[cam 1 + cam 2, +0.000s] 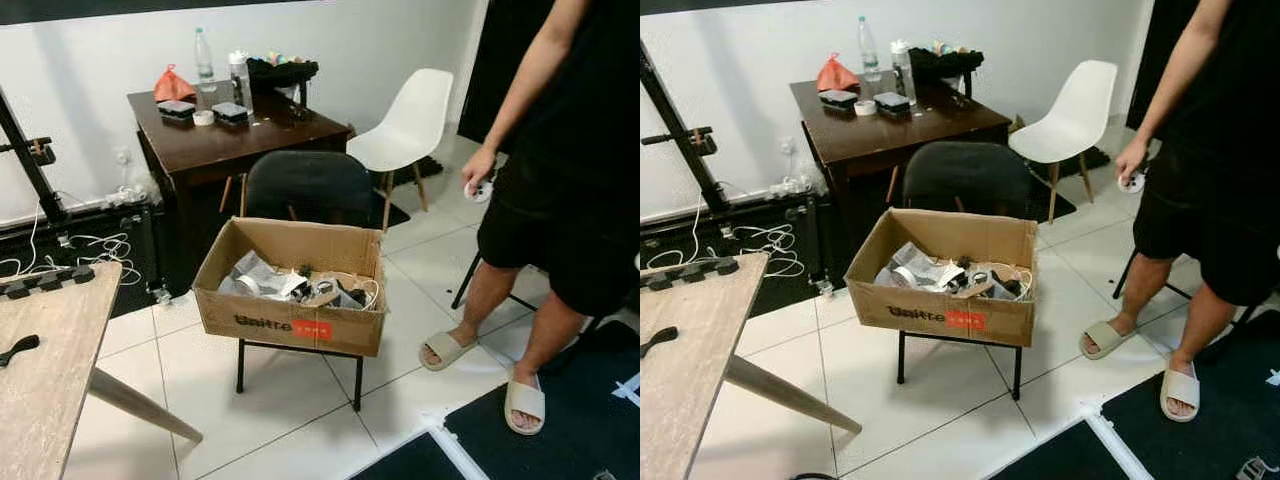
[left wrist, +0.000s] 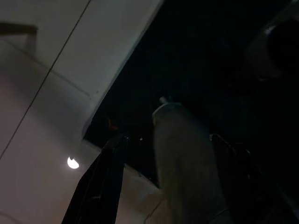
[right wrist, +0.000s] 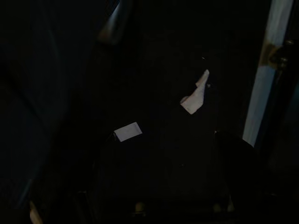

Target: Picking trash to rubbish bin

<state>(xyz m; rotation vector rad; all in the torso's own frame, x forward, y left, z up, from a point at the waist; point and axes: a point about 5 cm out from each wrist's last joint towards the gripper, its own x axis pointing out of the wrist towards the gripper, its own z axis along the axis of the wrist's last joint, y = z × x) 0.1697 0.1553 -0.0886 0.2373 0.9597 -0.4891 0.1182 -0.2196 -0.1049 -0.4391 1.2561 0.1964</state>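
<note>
An open cardboard box (image 1: 290, 325) rests on the seat of a black chair (image 1: 310, 185) straight ahead, with crumpled paper, wrappers and cables (image 1: 300, 285) inside. Both arms hang low. In the dark left wrist view my left gripper (image 2: 166, 140) is open over the edge of a black mat, and a pale rounded shape (image 2: 184, 158) lies beyond its fingers. My right gripper (image 3: 161, 140) is open above the dark mat. Two white paper scraps (image 3: 196, 93) (image 3: 127, 131) lie on the mat under it.
A person (image 1: 560, 200) in black clothes and slippers stands at the right, holding a small white object. A light wooden table (image 1: 40, 370) juts in at the left. Behind the box are a dark desk (image 1: 240, 135) with bottles and a white chair (image 1: 410, 125). Cables lie by the wall.
</note>
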